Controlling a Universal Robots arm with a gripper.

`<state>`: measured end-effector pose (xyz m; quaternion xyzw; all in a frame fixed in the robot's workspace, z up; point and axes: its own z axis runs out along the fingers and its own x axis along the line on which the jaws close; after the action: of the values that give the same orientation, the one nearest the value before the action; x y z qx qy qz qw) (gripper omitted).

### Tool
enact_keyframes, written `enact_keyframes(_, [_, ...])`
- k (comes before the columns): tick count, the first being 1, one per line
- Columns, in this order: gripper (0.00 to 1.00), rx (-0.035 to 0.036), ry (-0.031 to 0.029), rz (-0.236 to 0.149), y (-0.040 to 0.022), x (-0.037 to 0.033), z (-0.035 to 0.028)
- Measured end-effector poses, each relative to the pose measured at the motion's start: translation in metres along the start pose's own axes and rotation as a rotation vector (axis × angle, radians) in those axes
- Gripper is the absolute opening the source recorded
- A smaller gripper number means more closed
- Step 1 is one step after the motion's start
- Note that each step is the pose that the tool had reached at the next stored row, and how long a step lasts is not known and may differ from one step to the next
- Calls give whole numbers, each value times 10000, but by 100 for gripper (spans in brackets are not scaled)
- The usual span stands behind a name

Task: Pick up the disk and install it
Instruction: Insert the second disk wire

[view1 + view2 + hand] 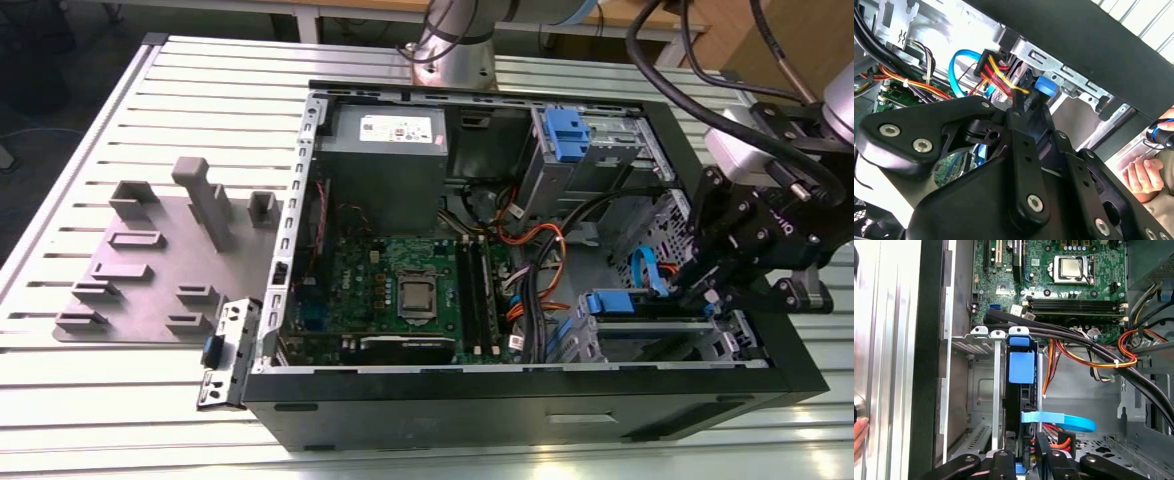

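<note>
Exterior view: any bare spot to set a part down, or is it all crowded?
Bare slatted aluminium table beyond the grey fixture plate, plus the strip in front of it. Inside the black open computer case it is crowded: green motherboard, orange cable bundle, and the pincer at the drive cage.

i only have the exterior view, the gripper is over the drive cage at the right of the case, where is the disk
observer: In the first wrist view the disk, in its blue caddy, stands edge-on in a slot of the metal drive cage. The gripper is right at its end.
operator: any cable in the way there
observer: In that same view a flat blue cable lies across the disk's edge, between the caddy's blue tab and the gripper.
operator: anyone near the case
observer: Yes. The second wrist view shows a person's hand just outside the black case wall.
</note>
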<state>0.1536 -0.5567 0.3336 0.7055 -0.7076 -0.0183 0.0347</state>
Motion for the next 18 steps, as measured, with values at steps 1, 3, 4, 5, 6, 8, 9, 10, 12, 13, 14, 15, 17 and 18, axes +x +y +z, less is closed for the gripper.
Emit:
enact_keyframes(1, [30,0,-1,-4,-10,-3,0])
enact_keyframes(3, [30,0,0,-9,-21,-6,-2])
enact_keyframes(4, [30,0,0,-7,-21,-6,-2])
enact_keyframes(5, [30,-1,0,-6,-21,-6,-2])
enact_keyframes(6, [30,-1,0,-6,-22,-6,-2])
enact_keyframes(8, [30,0,0,-7,-23,-6,-2])
enact_keyframes(9, [30,0,0,-7,-23,-6,-2])
enact_keyframes(10, [30,-1,0,-7,-23,-6,-2])
enact_keyframes(12, [22,0,2,-7,-24,-6,-3])
enact_keyframes(13, [16,0,2,-7,-25,-6,-3])
enact_keyframes(14, [16,-1,1,-7,-25,-6,-3])
enact_keyframes(15, [16,0,1,-7,-26,-6,-3])
enact_keyframes(17, [16,-1,0,-7,-26,-6,-2])
enact_keyframes(18, [16,0,0,-7,-27,-6,-2])
